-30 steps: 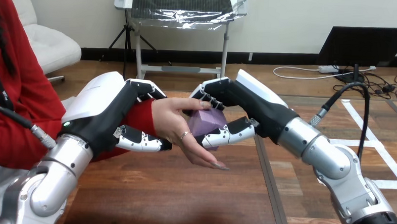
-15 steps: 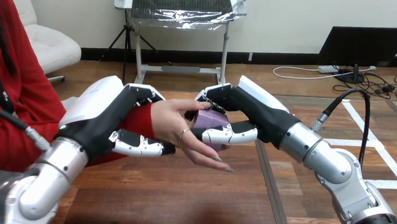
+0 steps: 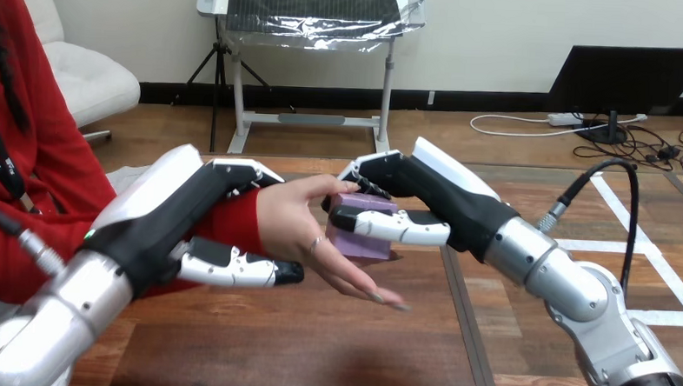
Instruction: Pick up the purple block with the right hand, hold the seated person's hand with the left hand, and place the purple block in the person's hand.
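The block (image 3: 354, 243) looks light and rigid; the right hand (image 3: 425, 201) pinches 2 opposite faces over the person's hand (image 3: 291, 226). The left hand (image 3: 176, 216) seemingly clasps the wrist (image 3: 237, 216).

The purple block (image 3: 359, 242) is partly covered: the right hand (image 3: 429, 197) lays its thumb across the near face and its fingers over the top edge. Where the block's left side meets the person's hand (image 3: 291, 226), I cannot tell whether it rests on the palm. The person's wrist is visible between the fingers and thumb of the left hand (image 3: 167, 216). The person's lowest fingertips are blurred. The left forearm (image 3: 45, 337) and right forearm (image 3: 577, 295) are cut off at the bottom edge
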Robot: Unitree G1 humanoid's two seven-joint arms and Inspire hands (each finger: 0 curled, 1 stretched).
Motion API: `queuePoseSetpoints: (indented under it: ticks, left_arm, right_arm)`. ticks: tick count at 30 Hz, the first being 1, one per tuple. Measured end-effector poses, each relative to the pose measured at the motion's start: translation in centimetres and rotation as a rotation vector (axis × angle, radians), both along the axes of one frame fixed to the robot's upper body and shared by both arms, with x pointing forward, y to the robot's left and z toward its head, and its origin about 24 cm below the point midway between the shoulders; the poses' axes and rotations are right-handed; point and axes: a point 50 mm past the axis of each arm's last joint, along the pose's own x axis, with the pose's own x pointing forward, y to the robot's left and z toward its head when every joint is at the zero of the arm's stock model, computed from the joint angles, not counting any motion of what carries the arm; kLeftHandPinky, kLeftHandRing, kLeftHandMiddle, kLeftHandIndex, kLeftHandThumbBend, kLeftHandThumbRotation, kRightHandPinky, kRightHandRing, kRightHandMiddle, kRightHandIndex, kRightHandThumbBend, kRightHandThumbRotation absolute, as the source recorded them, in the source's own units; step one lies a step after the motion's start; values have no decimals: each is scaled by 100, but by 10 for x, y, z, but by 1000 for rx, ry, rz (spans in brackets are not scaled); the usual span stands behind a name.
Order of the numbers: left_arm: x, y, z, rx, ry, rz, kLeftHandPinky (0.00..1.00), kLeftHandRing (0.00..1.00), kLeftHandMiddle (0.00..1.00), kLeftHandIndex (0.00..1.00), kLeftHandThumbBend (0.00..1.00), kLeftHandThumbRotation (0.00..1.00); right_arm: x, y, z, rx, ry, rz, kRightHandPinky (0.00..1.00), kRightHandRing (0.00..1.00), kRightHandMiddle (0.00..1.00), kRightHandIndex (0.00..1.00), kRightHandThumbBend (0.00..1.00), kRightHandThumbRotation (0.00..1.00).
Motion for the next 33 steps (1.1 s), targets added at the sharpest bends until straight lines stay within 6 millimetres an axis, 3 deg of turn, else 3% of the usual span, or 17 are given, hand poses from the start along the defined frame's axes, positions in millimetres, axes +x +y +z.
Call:
queuePoseSetpoints:
  ticks: [5,17,27,33]
  left_arm:
    - [-9,0,-2,-34,12,-4,57,69,72,72,98,54]
    - [-31,-6,-13,-159,-31,2,62,76,79,75,100,77]
    - [-47,-17,-30,-296,-97,43,67,79,81,76,85,97]
    - [-55,-22,-43,-345,-92,62,68,79,81,77,79,99]
  right_arm:
    - [-2,-3,-4,-6,15,-5,50,54,57,59,63,98]
    - [-10,-13,-19,-9,68,-31,52,56,60,62,62,97]
    - [-18,-27,-29,19,110,-79,55,60,63,64,63,97]
    - [-21,-34,-34,40,137,-105,55,59,63,64,62,97]
